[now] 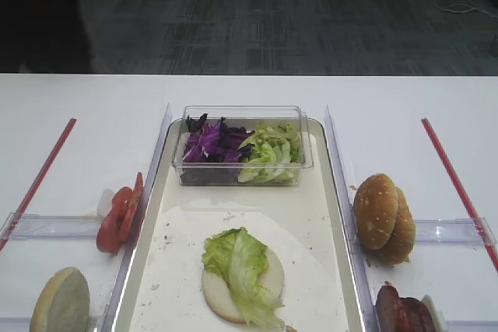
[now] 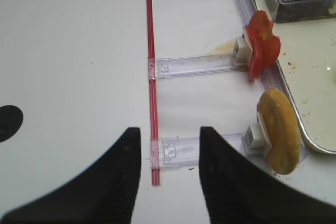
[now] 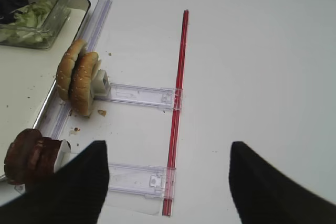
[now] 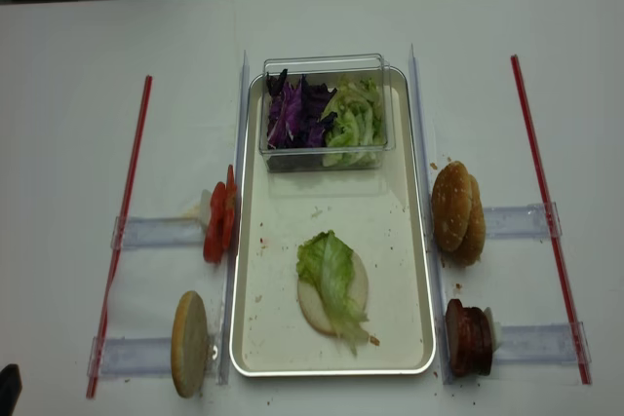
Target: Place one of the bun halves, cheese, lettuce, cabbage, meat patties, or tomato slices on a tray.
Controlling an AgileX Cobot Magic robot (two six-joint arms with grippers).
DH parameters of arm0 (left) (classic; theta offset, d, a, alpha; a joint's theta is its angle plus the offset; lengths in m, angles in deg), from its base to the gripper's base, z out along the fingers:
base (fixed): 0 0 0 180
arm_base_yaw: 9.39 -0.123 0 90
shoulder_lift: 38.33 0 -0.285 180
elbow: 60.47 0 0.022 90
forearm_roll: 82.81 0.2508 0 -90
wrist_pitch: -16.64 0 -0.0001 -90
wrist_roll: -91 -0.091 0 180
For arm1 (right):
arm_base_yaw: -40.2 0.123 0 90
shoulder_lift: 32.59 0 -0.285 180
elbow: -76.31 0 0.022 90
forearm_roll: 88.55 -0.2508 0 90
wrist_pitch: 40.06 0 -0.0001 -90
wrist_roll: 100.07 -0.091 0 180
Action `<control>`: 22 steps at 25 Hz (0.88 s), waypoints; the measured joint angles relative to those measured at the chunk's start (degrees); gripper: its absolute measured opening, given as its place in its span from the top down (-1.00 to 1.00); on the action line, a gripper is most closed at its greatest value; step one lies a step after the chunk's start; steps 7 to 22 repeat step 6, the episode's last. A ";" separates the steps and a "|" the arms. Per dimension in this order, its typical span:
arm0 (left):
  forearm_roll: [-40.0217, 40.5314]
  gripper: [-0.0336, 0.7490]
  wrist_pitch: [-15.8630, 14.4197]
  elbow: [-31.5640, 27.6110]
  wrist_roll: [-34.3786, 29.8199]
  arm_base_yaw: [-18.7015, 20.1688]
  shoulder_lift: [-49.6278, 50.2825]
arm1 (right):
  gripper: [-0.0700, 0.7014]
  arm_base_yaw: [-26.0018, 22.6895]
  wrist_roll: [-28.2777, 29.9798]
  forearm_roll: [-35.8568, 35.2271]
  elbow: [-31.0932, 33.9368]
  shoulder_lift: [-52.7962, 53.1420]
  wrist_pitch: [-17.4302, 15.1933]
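With my right gripper (image 3: 168,182) wide open and empty at the frame's bottom, I risk toppling the upright meat patties (image 3: 29,156) lower left if I approach carelessly.

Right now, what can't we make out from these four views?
- Both high views: almost nothing of either arm shows.
- Exterior high: meat patties and left bun half cut by the bottom edge.
- Bun half on the tray: lettuce hides its middle.
- Right wrist: right gripper finger bases cut off.
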 joint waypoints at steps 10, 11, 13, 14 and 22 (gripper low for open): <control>0.00 0.19 0.00 0.00 0.00 0.00 0.00 | -0.37 0.00 0.00 0.00 0.00 0.00 0.00; 0.00 0.19 0.00 0.00 0.00 0.00 0.00 | -0.37 0.00 0.00 0.00 0.00 0.00 0.00; 0.00 0.19 0.00 0.00 0.00 0.00 0.00 | -0.37 0.00 0.00 0.00 0.00 0.00 0.00; 0.00 0.19 0.00 0.00 0.00 0.00 0.00 | -0.37 0.00 0.00 0.00 0.00 0.00 0.00; 0.00 0.19 0.00 0.00 0.00 0.00 0.00 | -0.37 0.00 0.00 0.00 0.00 0.00 0.00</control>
